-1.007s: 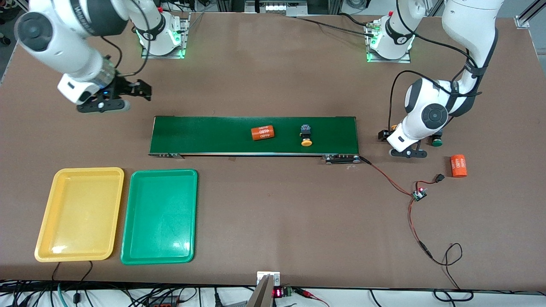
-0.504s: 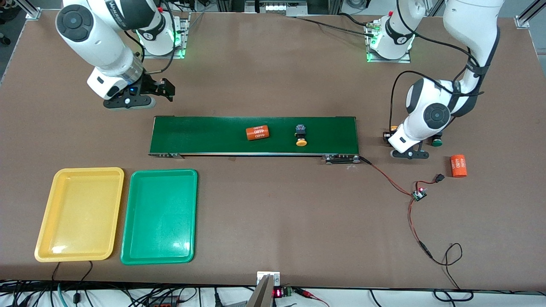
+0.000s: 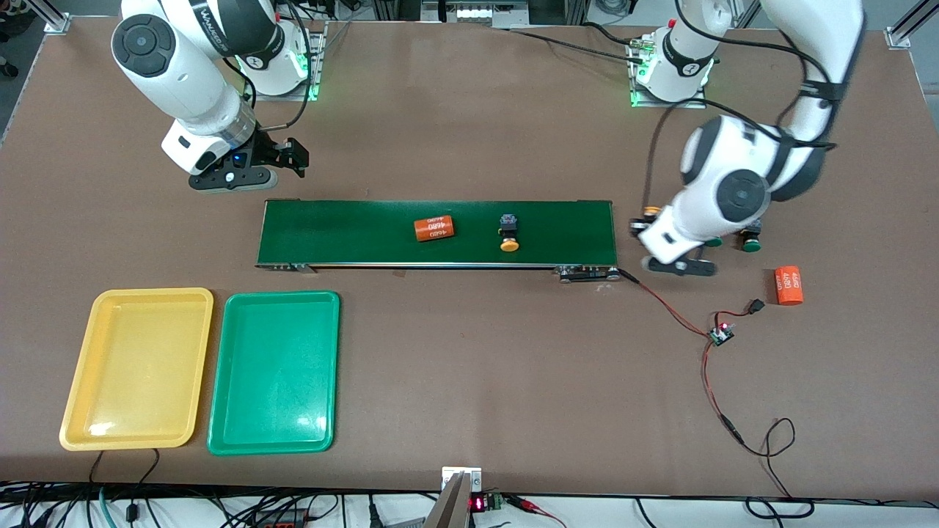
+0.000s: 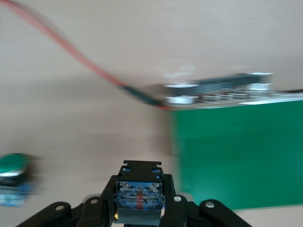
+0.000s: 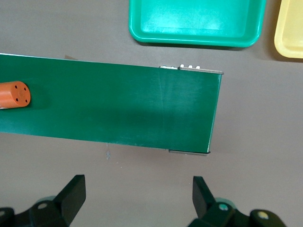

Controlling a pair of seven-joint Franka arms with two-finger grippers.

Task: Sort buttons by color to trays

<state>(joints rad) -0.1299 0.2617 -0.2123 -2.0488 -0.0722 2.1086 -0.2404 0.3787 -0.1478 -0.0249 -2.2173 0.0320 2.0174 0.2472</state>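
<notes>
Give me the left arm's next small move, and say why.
Probably carry the yellow button over the conveyor belt, then lower it. The left gripper has its jaws shut on that button above bare table just off the belt's end, and another yellow button already lies on the belt. The right gripper, open, waits at the right arm's end.

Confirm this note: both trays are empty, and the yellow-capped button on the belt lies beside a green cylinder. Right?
One detail is wrong: the cylinder beside the yellow-capped button on the belt is orange, not green, as the front view shows. The rest holds: the yellow tray and the green tray are both empty.
</notes>
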